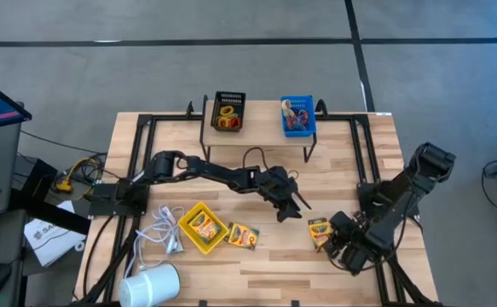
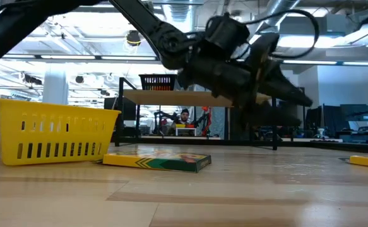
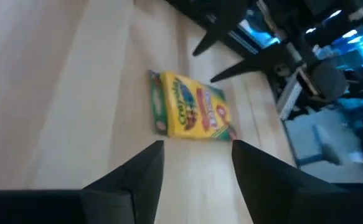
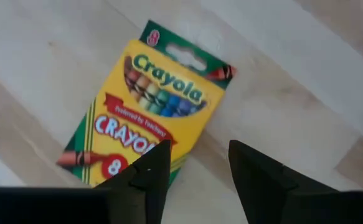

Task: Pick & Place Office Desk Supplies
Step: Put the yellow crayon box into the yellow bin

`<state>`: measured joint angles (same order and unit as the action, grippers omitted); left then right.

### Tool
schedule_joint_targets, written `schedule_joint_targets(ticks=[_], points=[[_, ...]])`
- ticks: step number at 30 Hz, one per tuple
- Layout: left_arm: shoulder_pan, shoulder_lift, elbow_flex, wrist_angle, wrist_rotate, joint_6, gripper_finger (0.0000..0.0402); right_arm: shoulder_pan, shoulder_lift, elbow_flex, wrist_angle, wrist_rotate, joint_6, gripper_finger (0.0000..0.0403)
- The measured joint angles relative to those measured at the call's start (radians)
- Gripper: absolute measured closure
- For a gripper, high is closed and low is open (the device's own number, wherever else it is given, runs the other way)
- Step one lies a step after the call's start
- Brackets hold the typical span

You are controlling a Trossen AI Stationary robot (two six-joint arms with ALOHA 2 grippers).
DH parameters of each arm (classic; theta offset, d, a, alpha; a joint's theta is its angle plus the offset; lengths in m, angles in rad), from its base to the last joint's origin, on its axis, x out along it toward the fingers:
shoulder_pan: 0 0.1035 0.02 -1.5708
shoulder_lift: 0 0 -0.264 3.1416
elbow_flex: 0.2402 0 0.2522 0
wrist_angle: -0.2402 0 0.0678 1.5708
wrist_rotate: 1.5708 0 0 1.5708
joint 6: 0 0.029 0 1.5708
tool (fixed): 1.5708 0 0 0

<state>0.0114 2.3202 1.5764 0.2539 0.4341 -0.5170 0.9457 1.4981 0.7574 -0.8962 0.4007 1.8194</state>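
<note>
Yellow jumps out of the high view: 1 yellow bin (image 1: 199, 228) with a crayon box inside sits at the near left of the wooden table (image 1: 257, 264), a second crayon box (image 1: 243, 234) lies flat just beside it, and a third crayon box (image 1: 318, 230) lies to the right, between the 2 grippers. The left gripper (image 1: 296, 206) reaches in over the middle, the right gripper (image 1: 337, 241) hangs just beside that third box, so both look lined up on the same target. On the raised shelf at the back, a black bin (image 1: 228, 112) holds coloured rings and a blue bin (image 1: 297, 117) holds mixed bits. Down at table height, the low view shows what the top view cannot: the left arm's gripper rides clear above the surface, not touching anything. Over to the left wrist view, fingers (image 3: 142, 177) spread apart, nothing between them, that third box ahead on the wood. The right wrist view gives the close look: fingers (image 4: 149, 174) parted and empty, the box's near edge right under them, label readable, lying flat and ready for a pinch, I'd judge.
</note>
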Motion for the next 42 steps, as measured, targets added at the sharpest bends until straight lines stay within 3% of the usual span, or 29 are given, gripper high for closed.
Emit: schedule_joint_targets(ticks=[5,10,21,33,42], points=[[0.002,0.074,0.090,0.005,0.067,-0.042,0.0224,0.050,0.001,0.000,0.015,0.020,0.057,0.0244],[0.001,0.099,0.136,0.011,0.066,-0.042,0.0231,0.080,0.001,0.000,0.051,0.043,0.074,0.0244],[-0.009,0.099,0.137,-0.093,-0.120,0.042,0.0255,0.081,0.002,0.000,0.120,0.072,0.068,0.0244],[-0.055,0.099,0.136,-0.127,-0.157,0.149,0.0272,0.046,0.050,0.000,0.129,0.000,0.113,0.0244],[-0.064,0.094,0.135,-0.187,-0.158,0.222,0.0274,-0.035,0.131,0.014,0.156,-0.034,-0.020,0.0244]])
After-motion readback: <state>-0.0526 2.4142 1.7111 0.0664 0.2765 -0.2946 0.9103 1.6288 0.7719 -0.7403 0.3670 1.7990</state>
